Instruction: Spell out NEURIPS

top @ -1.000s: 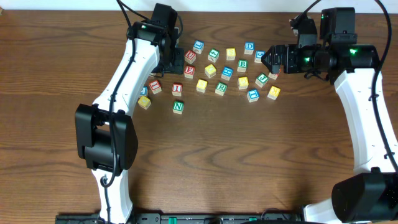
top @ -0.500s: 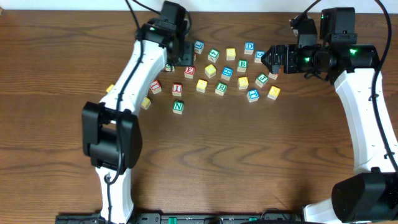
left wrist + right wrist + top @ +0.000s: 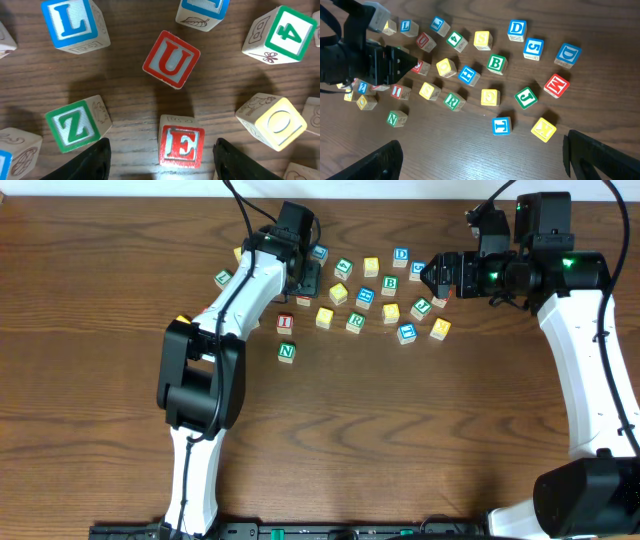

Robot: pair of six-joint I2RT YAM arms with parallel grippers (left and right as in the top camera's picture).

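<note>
Left gripper spread, empty, straddling red-lettered wooden F cube. Looks like the F pick; next: drop lower, centre, close. Green-lettered wooden N cube sits alone below the cluster.

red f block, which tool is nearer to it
Left. The left tool hangs over the red F block, straddling it; the right tool is well away, by the blue 5 block.
</note>
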